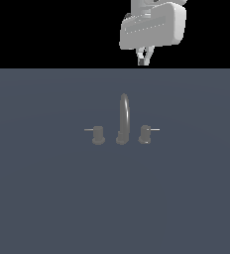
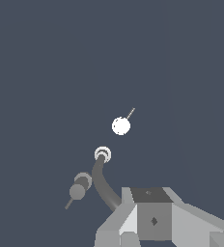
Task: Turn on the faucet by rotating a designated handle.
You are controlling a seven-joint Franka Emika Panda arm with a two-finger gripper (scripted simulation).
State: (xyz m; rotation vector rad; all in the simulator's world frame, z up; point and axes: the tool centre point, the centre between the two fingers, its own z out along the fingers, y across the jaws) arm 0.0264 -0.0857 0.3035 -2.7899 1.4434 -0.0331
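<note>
The faucet stands mid-floor in the exterior view: a tall arched spout (image 1: 123,118) between two stubby knobs. The handle (image 1: 145,134) is the knob on the exterior view's right, with a bright silver rod (image 1: 155,130) pointing outward. The twin knob (image 1: 98,135) on the left has a duller rod. My gripper (image 1: 143,58) hangs high above and behind the faucet, touching nothing, fingers close together and empty. The wrist view looks down on the handle (image 2: 121,126), the spout (image 2: 103,176) and the twin knob (image 2: 80,186), with the gripper (image 2: 152,222) at the picture's edge.
The faucet sits on a flat dark blue-grey floor (image 1: 47,198) that fills the wrist view and the exterior view below the black background. Nothing else stands on it. The white hand body (image 1: 152,27) is against the black background at the top of the exterior view.
</note>
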